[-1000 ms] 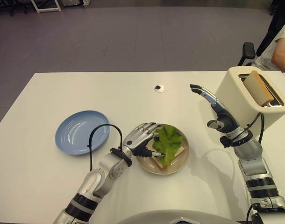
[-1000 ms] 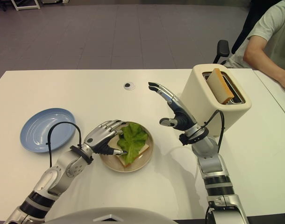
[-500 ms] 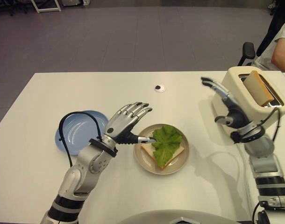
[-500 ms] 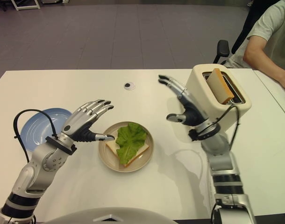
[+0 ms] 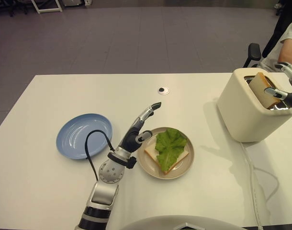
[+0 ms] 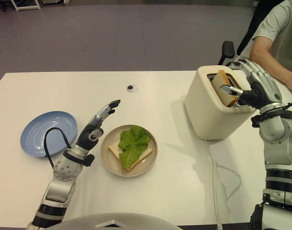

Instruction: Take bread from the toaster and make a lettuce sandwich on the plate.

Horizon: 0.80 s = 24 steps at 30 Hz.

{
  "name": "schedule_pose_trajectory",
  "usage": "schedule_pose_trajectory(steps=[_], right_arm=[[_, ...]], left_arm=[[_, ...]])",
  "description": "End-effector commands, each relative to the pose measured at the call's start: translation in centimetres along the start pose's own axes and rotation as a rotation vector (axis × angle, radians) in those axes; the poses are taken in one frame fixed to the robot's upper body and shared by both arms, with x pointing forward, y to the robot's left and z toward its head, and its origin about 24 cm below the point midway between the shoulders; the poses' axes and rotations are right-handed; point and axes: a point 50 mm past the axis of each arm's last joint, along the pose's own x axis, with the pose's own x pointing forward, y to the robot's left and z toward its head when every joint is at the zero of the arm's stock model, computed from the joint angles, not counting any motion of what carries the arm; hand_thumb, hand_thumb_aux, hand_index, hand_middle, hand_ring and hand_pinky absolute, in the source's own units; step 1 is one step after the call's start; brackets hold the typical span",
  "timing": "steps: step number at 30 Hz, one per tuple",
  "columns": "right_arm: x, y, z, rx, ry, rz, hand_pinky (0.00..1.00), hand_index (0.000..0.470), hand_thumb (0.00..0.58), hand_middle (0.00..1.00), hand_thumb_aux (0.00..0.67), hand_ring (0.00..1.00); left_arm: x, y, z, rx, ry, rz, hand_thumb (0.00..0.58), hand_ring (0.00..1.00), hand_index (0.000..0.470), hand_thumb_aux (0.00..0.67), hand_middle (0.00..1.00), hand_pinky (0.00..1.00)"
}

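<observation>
A beige plate [image 5: 182, 171] near the table's middle holds a bread slice [image 5: 150, 153] with a lettuce leaf [image 5: 170, 143] lying on top. My left hand [image 5: 139, 127] stands edge-on just left of that plate, fingers stretched out, holding nothing. At the right, a cream toaster [image 5: 244, 115] has a toasted slice [image 6: 226, 88] sticking up from its slot. My right hand [image 6: 255, 88] hovers over the toaster top, its thumb against the slice's face and its other fingers spread behind it, not closed.
An empty blue plate [image 5: 84, 135] lies left of my left arm. A small round disc [image 5: 162, 90] sits in the tabletop farther back. The toaster's white cable [image 5: 252, 177] runs toward the front edge. A person [image 6: 275, 33] sits beyond the far right corner.
My left hand has come off the lettuce, drawn back to the left and turned edge-on. My right hand has swung from the toaster's left side to the slice in its slot.
</observation>
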Motion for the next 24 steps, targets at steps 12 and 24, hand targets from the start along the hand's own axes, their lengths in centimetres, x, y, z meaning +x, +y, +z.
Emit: schedule_pose_trajectory(steps=[12, 24], right_arm=[[0.1, 1.7, -1.0, 0.089, 0.045, 0.079, 0.0, 0.267, 0.472, 0.0, 0.381, 0.0], [0.3, 1.1, 0.0, 0.1, -0.012, 0.019, 0.0, 0.47, 0.58, 0.0, 0.67, 0.0]], left_arm=[[-1.0, 1.9, -0.5, 0.08, 0.015, 0.064, 0.0, 0.0, 0.0, 0.0, 0.0, 0.0], [-1.1, 2.0, -0.7, 0.104, 0.029, 0.062, 0.0, 0.0, 0.0, 0.0, 0.0, 0.0]])
